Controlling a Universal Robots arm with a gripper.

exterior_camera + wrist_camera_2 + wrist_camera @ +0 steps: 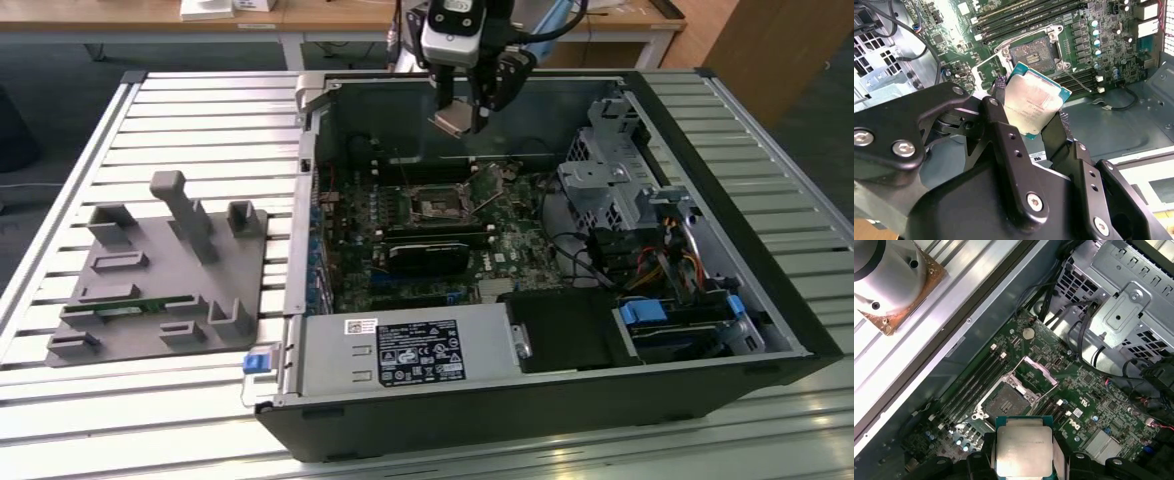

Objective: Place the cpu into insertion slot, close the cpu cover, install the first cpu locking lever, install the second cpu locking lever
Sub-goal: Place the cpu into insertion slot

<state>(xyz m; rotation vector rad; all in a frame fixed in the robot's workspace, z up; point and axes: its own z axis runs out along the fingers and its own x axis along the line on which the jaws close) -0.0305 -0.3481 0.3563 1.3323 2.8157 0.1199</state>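
Observation:
My gripper (461, 110) hangs above the back of the open computer case, shut on the cpu (450, 122), which is tilted in the air. In the second wrist view the black fingers (999, 116) clamp two opposite edges of the silver-topped cpu (1036, 102). The insertion slot (1031, 54) lies open on the green motherboard, below and apart from the chip. In the first wrist view the cpu (1023, 450) sits between the fingers, the insertion slot (1006, 402) is bare, and the cpu cover (1038, 371) stands swung up beside it. A thin locking lever (1075, 80) juts out beside the socket.
The case (787, 340) lies on a slatted metal table (200, 110). Inside are a black card (427, 257), a power supply (400, 352), a metal drive cage (614, 190) and loose cables (654, 262). A grey fixture plate (160, 270) rests at the exterior view's left.

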